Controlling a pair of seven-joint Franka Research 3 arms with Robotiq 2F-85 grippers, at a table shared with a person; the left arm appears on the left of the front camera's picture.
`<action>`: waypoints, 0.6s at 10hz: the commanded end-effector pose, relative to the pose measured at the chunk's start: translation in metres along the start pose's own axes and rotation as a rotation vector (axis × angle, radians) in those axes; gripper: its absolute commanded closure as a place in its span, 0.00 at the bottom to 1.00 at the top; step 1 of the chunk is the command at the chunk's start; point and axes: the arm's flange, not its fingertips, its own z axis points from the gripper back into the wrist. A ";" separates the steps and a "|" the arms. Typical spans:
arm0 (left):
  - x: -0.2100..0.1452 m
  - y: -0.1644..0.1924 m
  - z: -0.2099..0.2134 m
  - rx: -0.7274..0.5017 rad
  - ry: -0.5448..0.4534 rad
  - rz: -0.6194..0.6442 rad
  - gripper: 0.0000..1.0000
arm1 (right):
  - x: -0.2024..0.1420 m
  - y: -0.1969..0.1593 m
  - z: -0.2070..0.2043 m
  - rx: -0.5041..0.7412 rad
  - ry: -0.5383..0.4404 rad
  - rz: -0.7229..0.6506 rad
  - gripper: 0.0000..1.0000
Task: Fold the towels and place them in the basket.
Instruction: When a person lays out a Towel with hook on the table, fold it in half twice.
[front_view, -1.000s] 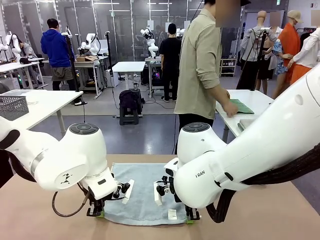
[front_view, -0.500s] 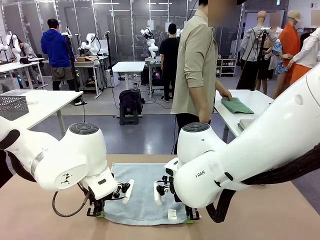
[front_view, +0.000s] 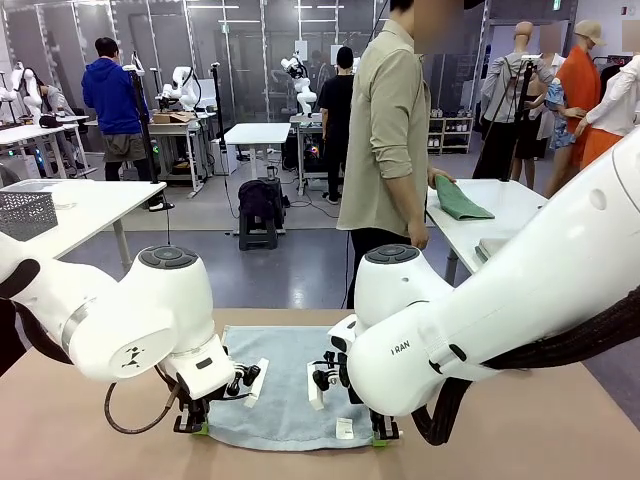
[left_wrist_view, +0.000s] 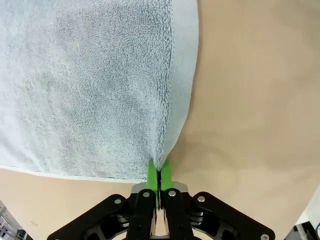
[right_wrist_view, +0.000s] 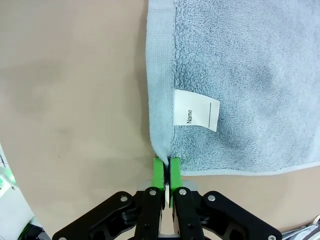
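You are holding one towel (front_view: 285, 385) by its two near corners while it is lying flat on the tan counter (front_view: 90, 440), between the two arms. Your left gripper (left_wrist_view: 159, 172) is pinching the near left corner, with its green fingers (left_wrist_view: 151, 170) pressed together on the hem. Your right gripper (right_wrist_view: 166, 170) is doing the same at the near right corner, just beside the white name label (right_wrist_view: 196, 110). Both corners are gathering slightly into the pinch, and the rest of the cloth is resting flat.

Judging from this, you are starting the first fold: the corners are gripped and nothing is turned over yet. The next move is calling for both arms to lift together and carry the near edge over to the far edge. They need to travel level and evenly spaced so the cloth is not skewing or sagging in the middle. The basket (front_view: 25, 212) is sitting on a white table off to your left, well apart from the towel, so placing is looking like a later step.
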 end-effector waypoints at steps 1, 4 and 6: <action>-0.001 0.002 0.006 0.020 -0.007 0.008 0.97 | 0.000 0.000 0.008 -0.017 0.016 0.004 0.94; 0.003 0.008 0.027 0.074 -0.031 0.004 0.97 | 0.001 -0.001 0.027 -0.059 0.015 0.007 0.94; 0.003 0.017 0.048 0.124 -0.038 0.003 0.97 | -0.001 -0.003 0.046 -0.097 0.017 0.008 0.94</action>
